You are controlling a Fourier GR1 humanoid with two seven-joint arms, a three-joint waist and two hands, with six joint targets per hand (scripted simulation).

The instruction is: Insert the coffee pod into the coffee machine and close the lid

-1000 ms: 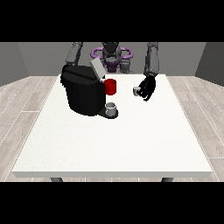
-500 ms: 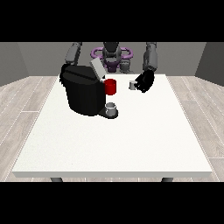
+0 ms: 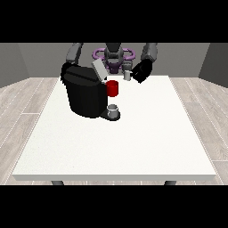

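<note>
A black coffee machine [image 3: 84,94] stands on the left half of the white table [image 3: 133,147]. Its grey lid [image 3: 98,70] is tipped up and open, and a red part [image 3: 112,88] shows at its front. A small grey cup [image 3: 113,108] sits on its drip tray. The hand at the view's right [image 3: 142,71] is raised above the table's far edge. It is curled on a small grey coffee pod [image 3: 128,75], just right of the open lid. The hand at the view's left [image 3: 65,69] is at the machine's far left corner, mostly hidden against the dark body.
The robot's purple and grey torso [image 3: 113,55] stands behind the far table edge. A wooden floor surrounds the table. The table's white surface stretches in front of the machine and to its right.
The hand at the view's right has carried the pod up and leftwards in the view, nearer to the open lid. The machine and the cup have stayed put, and the other arm has shifted slightly.
</note>
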